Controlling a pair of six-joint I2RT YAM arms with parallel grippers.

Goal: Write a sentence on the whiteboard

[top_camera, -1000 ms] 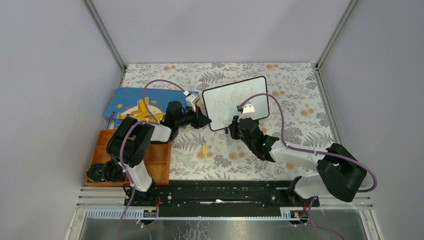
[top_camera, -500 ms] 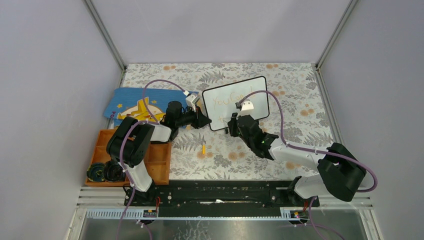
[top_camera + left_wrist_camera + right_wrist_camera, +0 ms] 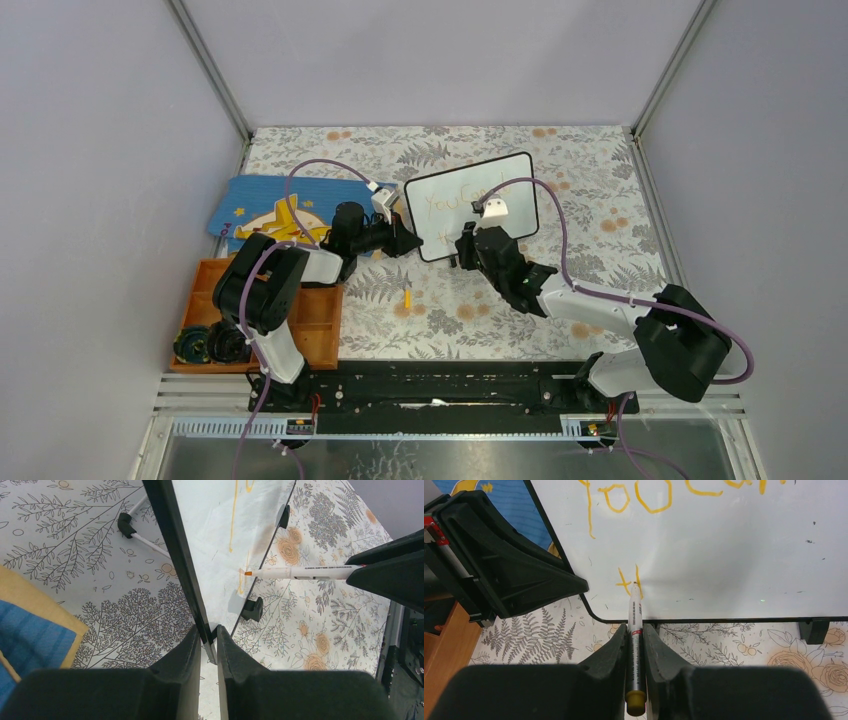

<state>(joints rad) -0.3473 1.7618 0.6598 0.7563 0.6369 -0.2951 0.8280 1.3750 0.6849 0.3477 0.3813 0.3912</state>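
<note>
The whiteboard [image 3: 455,200] stands tilted mid-table on small black feet; it also shows in the right wrist view [image 3: 734,545] and edge-on in the left wrist view [image 3: 215,545]. My left gripper [image 3: 408,240] [image 3: 209,642] is shut on the whiteboard's left black frame edge. My right gripper [image 3: 466,250] [image 3: 636,635] is shut on a white marker [image 3: 634,630] with a yellow end cap; its orange tip touches the board's lower left. The sentence [image 3: 634,492] reads "You Can" in orange on the top line, with "t" and one more stroke [image 3: 629,582] below.
A blue star-patterned book [image 3: 275,205] lies left of the board. An orange wooden tray [image 3: 315,335] with dark round objects [image 3: 210,345] sits at the near left. A small orange marker cap [image 3: 408,298] lies on the floral tablecloth. Grey walls enclose the table.
My right gripper has shifted slightly upward with the marker. The left arm and board have not moved.
</note>
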